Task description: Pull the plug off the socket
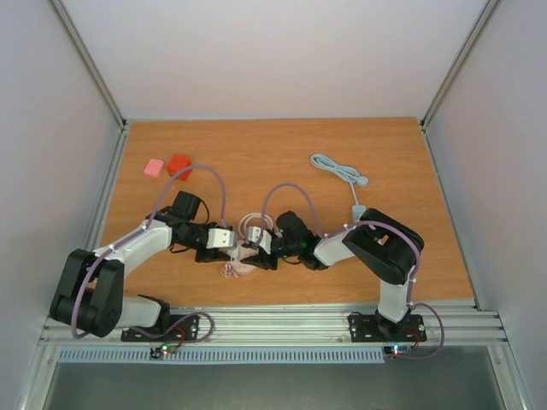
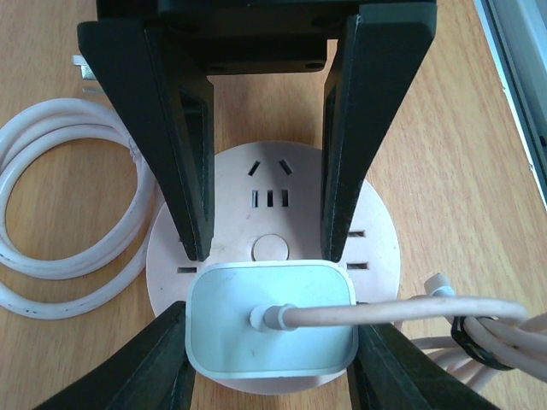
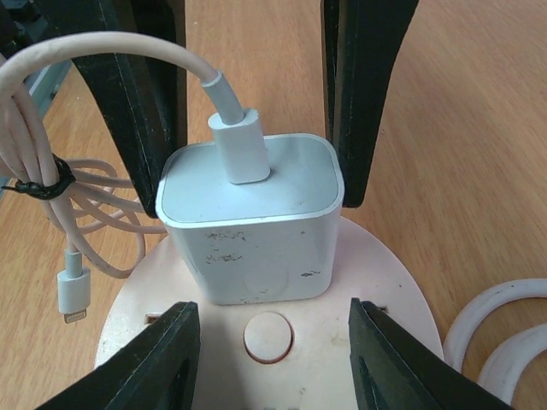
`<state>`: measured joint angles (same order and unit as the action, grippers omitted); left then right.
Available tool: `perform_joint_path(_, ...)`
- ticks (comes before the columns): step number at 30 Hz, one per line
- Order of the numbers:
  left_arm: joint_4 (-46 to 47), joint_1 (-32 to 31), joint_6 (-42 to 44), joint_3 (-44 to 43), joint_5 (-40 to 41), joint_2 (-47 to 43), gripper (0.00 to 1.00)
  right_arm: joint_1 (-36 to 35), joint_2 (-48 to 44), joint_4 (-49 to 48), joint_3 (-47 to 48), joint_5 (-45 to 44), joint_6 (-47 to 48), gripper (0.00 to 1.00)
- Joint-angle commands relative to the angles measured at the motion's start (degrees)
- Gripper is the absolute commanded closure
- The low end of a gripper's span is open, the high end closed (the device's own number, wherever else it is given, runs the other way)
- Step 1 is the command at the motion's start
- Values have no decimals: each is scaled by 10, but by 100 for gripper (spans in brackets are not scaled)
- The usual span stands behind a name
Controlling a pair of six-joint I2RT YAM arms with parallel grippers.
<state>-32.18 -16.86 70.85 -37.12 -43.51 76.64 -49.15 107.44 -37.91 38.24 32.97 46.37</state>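
A round pink socket (image 2: pixel 273 171) lies on the wooden table near the front edge (image 1: pixel 246 270). A white square plug (image 2: pixel 231 325) sits in it, with a pink cable coming out of its top. The plug also shows in the right wrist view (image 3: pixel 256 239), standing on the socket (image 3: pixel 367 273). My left gripper (image 2: pixel 272 359) has one finger on each side of the plug, touching it. My right gripper (image 3: pixel 272 359) is open, its fingers (image 2: pixel 184 171) resting on the socket's face on either side of the round button. Both grippers meet at the socket in the top view: left (image 1: pixel 238 249), right (image 1: pixel 256 254).
The plug's pink cable is bundled with a black tie (image 3: pixel 34 128) beside the socket. The socket's thick white cord (image 2: pixel 68 213) coils on the other side. A red block (image 1: pixel 179 166) and a pink block (image 1: pixel 154 167) lie far left. A grey cable (image 1: pixel 338 171) lies back right.
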Motion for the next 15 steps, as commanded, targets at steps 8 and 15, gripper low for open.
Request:
perform_joint_path(8,-2,14,-39,-54,-132,10,78,-3,43,106,-17,-47,10,50)
perform_joint_path(15,-6,18,-39,-59,-137,12,77,-7,45,106,-18,-51,13,49)
